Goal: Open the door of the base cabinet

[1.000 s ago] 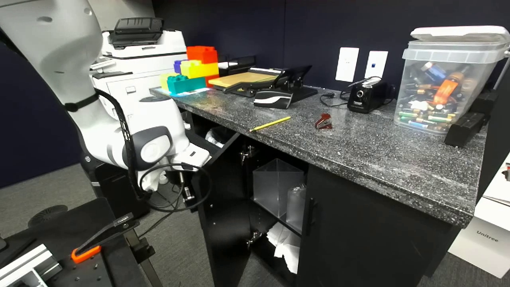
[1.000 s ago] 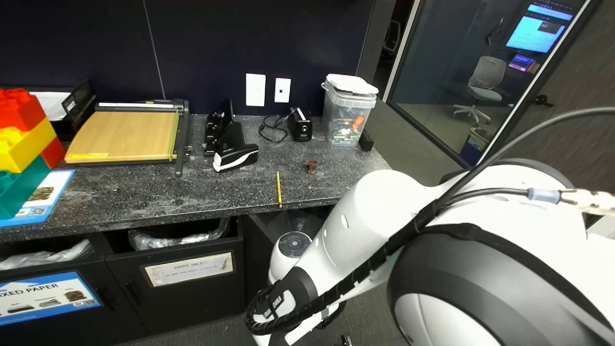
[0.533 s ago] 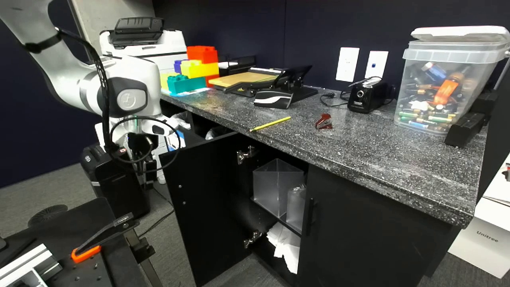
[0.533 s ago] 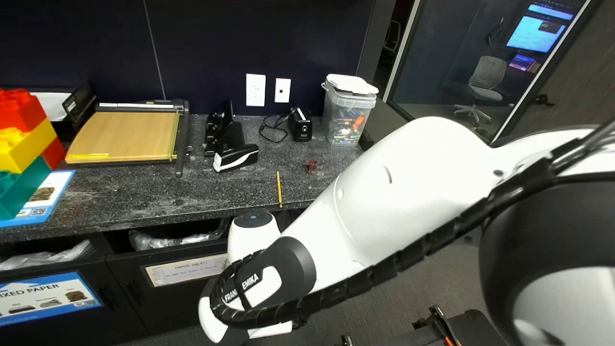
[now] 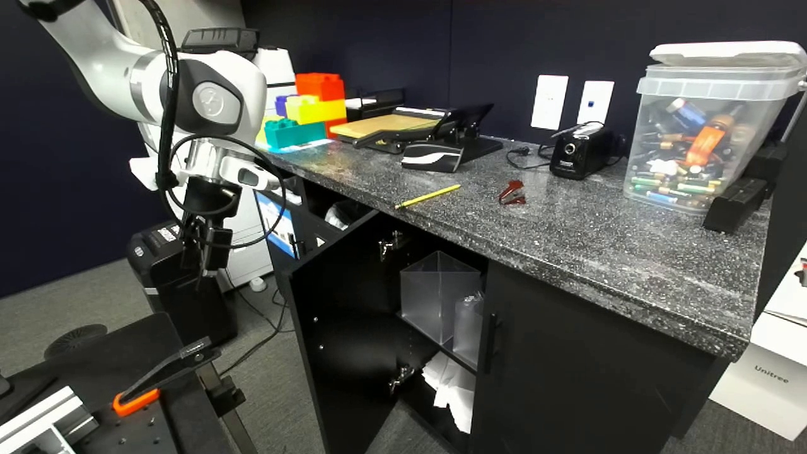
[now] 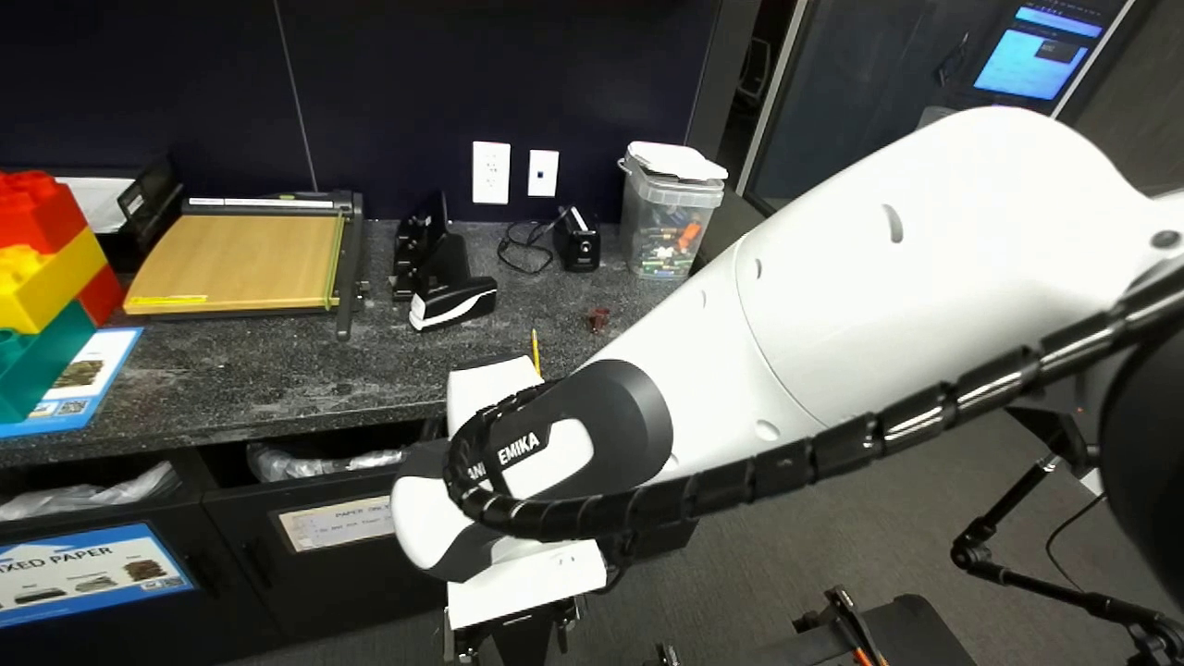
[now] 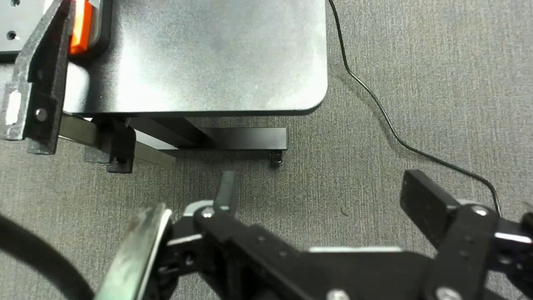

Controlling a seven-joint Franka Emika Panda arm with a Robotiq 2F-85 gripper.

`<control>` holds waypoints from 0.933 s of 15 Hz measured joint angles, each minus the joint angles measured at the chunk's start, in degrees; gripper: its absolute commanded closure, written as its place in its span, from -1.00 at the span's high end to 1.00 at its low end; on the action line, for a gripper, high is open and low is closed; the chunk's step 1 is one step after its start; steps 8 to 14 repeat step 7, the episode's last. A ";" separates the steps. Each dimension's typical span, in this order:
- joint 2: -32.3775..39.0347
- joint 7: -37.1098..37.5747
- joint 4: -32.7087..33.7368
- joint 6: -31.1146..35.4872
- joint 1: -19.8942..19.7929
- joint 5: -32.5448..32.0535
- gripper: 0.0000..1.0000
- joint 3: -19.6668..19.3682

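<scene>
One black two-fingered claw (image 7: 320, 187) gapes wide — one flat matte-black rectangular door (image 5: 343, 315) stands open, apart, to its right in an exterior view — one black twin door (image 5: 586, 366) is closed.

The far side is being closed off by a dark navy wall (image 5: 517, 38), on which two white plates (image 5: 550, 101) are being borne. In an exterior view a pale grey wall (image 5: 208, 12) is being shown at far left and a black table (image 5: 142, 347) at near left; in the wrist view white glare is being thrown back by the table. In an exterior view a lit screen (image 6: 1031, 65) is being seen through glass (image 6: 851, 83) at far right. The floor (image 7: 437, 83) is being covered by grey carpet (image 5: 31, 321).
</scene>
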 measured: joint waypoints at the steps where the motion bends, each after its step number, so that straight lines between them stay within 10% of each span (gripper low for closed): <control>1: 0.33 0.00 0.00 0.13 0.06 0.00 1.00 0.07; 14: 0.84 0.01 0.05 0.25 0.07 0.00 1.00 0.17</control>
